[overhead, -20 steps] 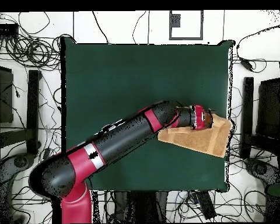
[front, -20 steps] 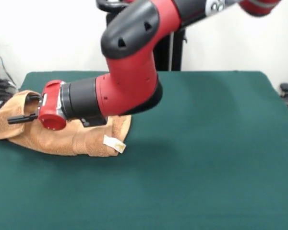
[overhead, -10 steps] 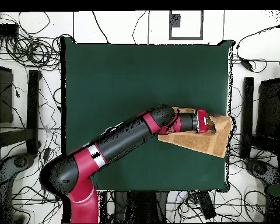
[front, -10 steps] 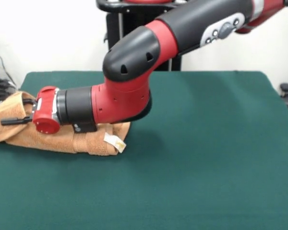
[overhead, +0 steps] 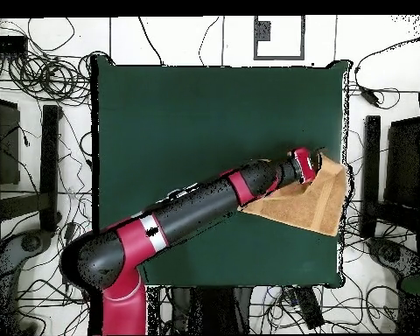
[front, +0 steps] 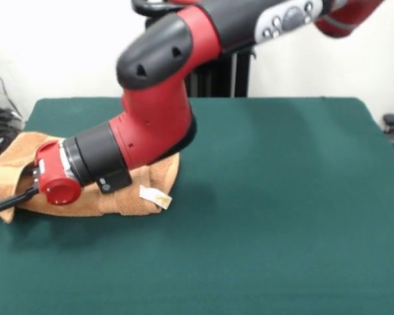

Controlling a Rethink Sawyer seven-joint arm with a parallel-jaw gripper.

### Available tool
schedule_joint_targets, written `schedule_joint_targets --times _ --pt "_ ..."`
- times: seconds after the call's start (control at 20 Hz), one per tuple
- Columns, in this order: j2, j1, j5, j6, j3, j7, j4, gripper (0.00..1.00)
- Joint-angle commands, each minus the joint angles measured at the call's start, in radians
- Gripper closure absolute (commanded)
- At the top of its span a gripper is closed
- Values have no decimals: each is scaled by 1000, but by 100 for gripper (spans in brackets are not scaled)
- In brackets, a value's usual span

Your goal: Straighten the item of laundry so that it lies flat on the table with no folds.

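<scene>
orange-tan towel (front: 128, 197) lying bunched and folded at the left edge of the dark green desk (front: 282, 216) in the front view; in the overhead view the same towel (overhead: 310, 206) sitting against the desk's (overhead: 205, 105) right edge, roughly triangular in outline, one corner poking past the edge. not flat: several layers doubled over one another, a rounded fold along the near side in the front view. small white tag (front: 155, 196) sticking out at the towel's right end, resting on the green surface.

red and black arm (front: 151, 125) coming down from above and bending low across the towel, wrist angled down toward the left. red end cap and claw (front: 13, 195) right at the towel's left end, black finger (front: 10, 198) pointing left and slightly downward, touching or just over the cloth's edge. only one dark finger clearly seen there, the rest hidden behind the red cap and cloth; cannot tell whether the claw is spread, closed, or pinching the cloth. in the overhead view the claw (overhead: 311, 163) lying at the towel's upper corner near the desk's right edge, arm (overhead: 187, 214) stretching diagonally across the green top.

cables (overhead: 38, 70) and dark stands around the desk on the floor in the overhead view.
</scene>
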Motion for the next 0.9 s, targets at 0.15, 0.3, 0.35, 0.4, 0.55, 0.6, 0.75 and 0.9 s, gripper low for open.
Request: schedule_joint_targets --times 0.15,0.3,0.35,0.4,0.55,0.6,0.75,0.9 --pt "-330 -29 -136 -123 404 -74 -98 0" --pt "-350 -59 -149 -129 463 -64 -149 0" --pt "-342 -71 -143 -135 465 -58 -172 0" --pt "-332 -82 -137 -144 465 -51 -194 0" --pt "-317 -117 -131 -181 481 -50 -248 0" --pt "-314 -123 -131 -187 478 -54 -256 0" --pt "-333 -160 -185 -221 566 -71 -292 0" --pt "-225 -177 -29 -341 474 -25 -316 0"
